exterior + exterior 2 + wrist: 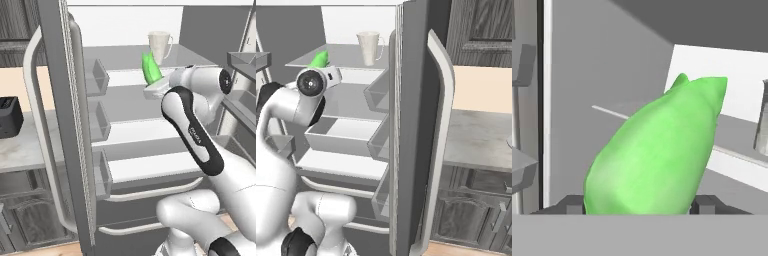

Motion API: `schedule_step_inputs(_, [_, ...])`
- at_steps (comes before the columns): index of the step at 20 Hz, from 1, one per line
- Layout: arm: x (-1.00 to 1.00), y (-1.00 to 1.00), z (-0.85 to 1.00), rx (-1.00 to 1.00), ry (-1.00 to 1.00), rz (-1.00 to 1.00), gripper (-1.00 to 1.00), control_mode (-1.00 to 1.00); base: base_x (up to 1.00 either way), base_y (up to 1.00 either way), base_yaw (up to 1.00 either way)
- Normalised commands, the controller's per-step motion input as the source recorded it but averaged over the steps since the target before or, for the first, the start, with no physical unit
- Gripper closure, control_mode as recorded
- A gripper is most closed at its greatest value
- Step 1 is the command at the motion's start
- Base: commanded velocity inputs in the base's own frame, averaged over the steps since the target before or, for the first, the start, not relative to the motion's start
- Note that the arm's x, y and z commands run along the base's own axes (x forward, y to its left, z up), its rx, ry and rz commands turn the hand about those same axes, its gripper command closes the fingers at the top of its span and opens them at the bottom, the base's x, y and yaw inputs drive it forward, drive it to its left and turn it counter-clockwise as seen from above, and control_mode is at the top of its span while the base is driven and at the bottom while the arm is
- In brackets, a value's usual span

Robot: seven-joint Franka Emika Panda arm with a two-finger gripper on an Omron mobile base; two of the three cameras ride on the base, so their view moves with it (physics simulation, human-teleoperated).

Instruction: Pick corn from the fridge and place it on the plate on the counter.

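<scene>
Hand view: corn [657, 152] pinched between fingertips [704, 204], long axis running up and away from gripper [637, 206], inside fridge [130, 100].

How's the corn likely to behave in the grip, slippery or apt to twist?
The corn looks smooth and glossy, so probably slippery. Its rounded, tapering body sits between the gripper fingertips near its wide end, so it may pivot or squirt out under squeeze. It keeps its shape standing up from the jaws, so likely stiff.
</scene>
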Motion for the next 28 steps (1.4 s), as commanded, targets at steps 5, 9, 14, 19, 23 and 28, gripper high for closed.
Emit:
schedule_step_inputs(5, [-0.83,-0.41,-0.13,-0.06,0.00,-0.01,1.00,-1.00,0.00,0.00,0.00])
schedule_step_inputs(9, [-0.75,-0.42,-0.26,-0.07,0.00,-0.03,1.00,-1.00,0.00,0.00,0.00])
schedule_step_inputs(14, [-0.36,-0.19,-0.12,-0.04,0.00,-0.07,1.00,-1.00,0.00,0.00,0.00])
schedule_step_inputs(19, [-0.36,-0.19,0.00,0.00,0.00,-0.08,1.00,-1.00,0.00,0.00,0.00])
schedule_step_inputs(23, [-0.39,-0.19,0.00,0.00,0.00,-0.01,1.00,-1.00,0.00,0.00,0.00])
schedule_step_inputs(28, [-0.15,-0.03,0.00,0.00,0.00,0.00,1.00,-1.00,0.00,0.00,0.00])
